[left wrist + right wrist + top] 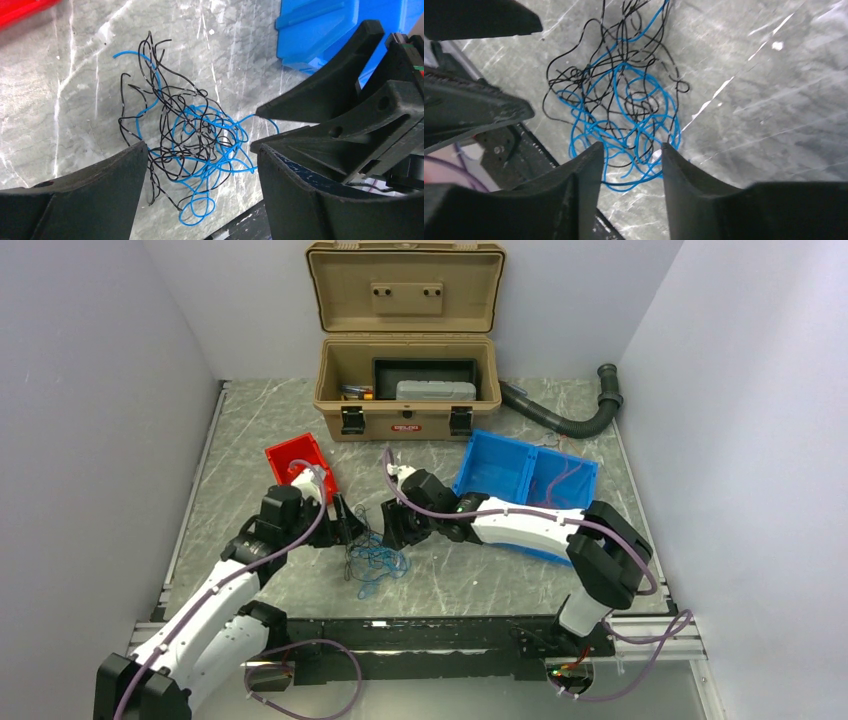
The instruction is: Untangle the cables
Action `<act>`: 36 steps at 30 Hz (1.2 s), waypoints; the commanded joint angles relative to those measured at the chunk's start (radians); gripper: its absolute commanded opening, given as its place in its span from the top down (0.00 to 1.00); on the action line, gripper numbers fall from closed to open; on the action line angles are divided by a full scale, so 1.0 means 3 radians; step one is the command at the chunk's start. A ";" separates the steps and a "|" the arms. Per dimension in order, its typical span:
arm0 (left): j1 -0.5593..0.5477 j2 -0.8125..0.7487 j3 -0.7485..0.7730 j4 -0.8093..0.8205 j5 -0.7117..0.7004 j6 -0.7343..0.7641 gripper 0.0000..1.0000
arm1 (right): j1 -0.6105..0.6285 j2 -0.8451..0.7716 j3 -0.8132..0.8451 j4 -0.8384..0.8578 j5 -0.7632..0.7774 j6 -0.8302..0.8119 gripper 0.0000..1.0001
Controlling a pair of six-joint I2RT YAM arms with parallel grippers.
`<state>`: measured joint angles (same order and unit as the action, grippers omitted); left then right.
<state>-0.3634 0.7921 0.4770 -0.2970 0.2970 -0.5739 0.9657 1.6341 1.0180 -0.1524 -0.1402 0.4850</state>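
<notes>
While the grey marbled table (520, 580) fills most of the top view, the tan toolbox (405, 340) stands open at its upper centre, lid raised against the back wall. The two white arms reach in from the bottom corners and meet near the middle of the frame. A blue bin (500, 465) sits right of centre, with a black corrugated hose (570, 422) curving behind it, and a smaller red bin (290, 455) lies left of centre.

The left gripper (345, 525) hangs over the left edge of the tangle, its fingers spread wide; in its wrist view the strands show between them, and neither finger visibly touches them. The right gripper (392, 525) faces it from the right. Its jaws are parted to a narrower gap, and in its wrist view blue loops show through that gap. Whether the pads touch a strand, I cannot tell.

The cables (195, 145) lie on the table just below centre in the top view, between the two grippers. They form one loose knot of blue and black wire. In the left wrist view its long axis runs from upper left to lower centre: free black ends and one blue end point toward the upper left, and a small blue loop closes the bottom.
</notes>
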 commanded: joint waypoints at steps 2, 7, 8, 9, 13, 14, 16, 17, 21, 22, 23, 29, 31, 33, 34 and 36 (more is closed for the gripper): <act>-0.0010 0.0105 -0.0099 0.0142 0.0152 -0.0082 0.18 | 0.0007 -0.0204 -0.0135 0.0210 -0.0344 0.0363 0.58; -0.0038 0.0182 -0.0222 0.0096 0.0200 -0.0117 0.19 | 0.0006 -0.0276 -0.0214 0.0266 -0.0541 0.0493 0.64; -0.0044 0.0197 -0.0251 0.0096 0.0206 -0.0108 0.19 | 0.0007 -0.0270 -0.0207 0.0246 -0.0552 0.0495 0.62; -0.0049 0.0213 -0.0281 0.0107 0.0215 -0.0107 0.19 | 0.0007 -0.0241 -0.0188 0.0211 -0.0551 0.0488 0.56; -0.0059 0.0297 -0.0354 0.0210 0.0280 -0.0098 0.26 | 0.0007 -0.0131 -0.0160 0.0074 -0.0391 0.0486 0.34; -0.0062 0.0315 -0.0357 0.0239 0.0298 -0.0093 0.30 | 0.0006 -0.0125 -0.0181 0.0093 -0.0367 0.0507 0.34; -0.0062 0.0336 -0.0362 0.0296 0.0320 -0.0090 0.42 | 0.0005 -0.0118 -0.0211 0.0136 -0.0371 0.0531 0.34; -0.0061 0.0337 -0.0356 0.0309 0.0319 -0.0083 0.48 | 0.0006 -0.0110 -0.0213 0.0143 -0.0380 0.0542 0.34; -0.0059 0.0271 -0.0299 0.0305 0.0274 -0.0088 0.64 | 0.0006 -0.0096 -0.0223 0.0109 -0.0307 0.0554 0.34; -0.0062 0.0242 -0.0283 0.0303 0.0275 -0.0085 0.65 | 0.0005 -0.0080 -0.0217 0.0080 -0.0258 0.0543 0.33; -0.0061 0.0214 -0.0267 0.0297 0.0271 -0.0083 0.67 | 0.0008 -0.0058 -0.0209 0.0044 -0.0218 0.0530 0.30; -0.0066 0.0110 -0.0223 0.0300 0.0282 -0.0070 0.95 | 0.0007 0.0050 -0.0195 -0.0033 -0.0067 0.0529 0.12; -0.0067 0.0071 -0.0251 0.0362 0.0342 -0.0105 1.00 | 0.0007 0.0076 -0.0201 -0.0053 -0.0054 0.0541 0.13; -0.0067 0.0023 -0.0269 0.0385 0.0333 -0.0126 1.00 | 0.0010 0.0057 -0.0239 -0.0031 -0.0047 0.0557 0.26; -0.0067 0.0001 -0.0273 0.0373 0.0316 -0.0128 1.00 | 0.0009 0.0014 -0.0279 0.0004 -0.0043 0.0576 0.35; -0.0065 -0.0021 -0.0262 0.0326 0.0255 -0.0108 1.00 | 0.0006 -0.0108 -0.0361 0.0122 -0.0072 0.0602 0.61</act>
<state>-0.3801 0.8127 0.3717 -0.2325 0.3737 -0.5995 0.9657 1.6547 0.9417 -0.1570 -0.1802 0.6434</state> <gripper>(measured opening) 0.010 0.570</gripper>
